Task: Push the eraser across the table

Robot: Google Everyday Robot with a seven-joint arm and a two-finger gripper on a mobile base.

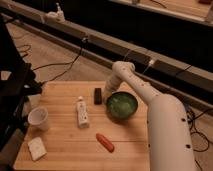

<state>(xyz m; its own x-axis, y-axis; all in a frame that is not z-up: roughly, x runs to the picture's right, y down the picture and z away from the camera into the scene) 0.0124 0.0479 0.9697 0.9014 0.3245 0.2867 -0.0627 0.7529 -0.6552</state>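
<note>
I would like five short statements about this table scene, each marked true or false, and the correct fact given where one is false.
1. The eraser lies between the white bar and the green bowl. True.
2. The gripper is low, beside the eraser on the bowl's side. True.
3. The bowl is upside down. False: its opening faces up.
4. The white cup stands behind the bowl. False: it stands near the left edge of the table, as the picture shows it.
5. The red thing lies in the bowl. False: it lies on the table, in front of the bowl.
</note>
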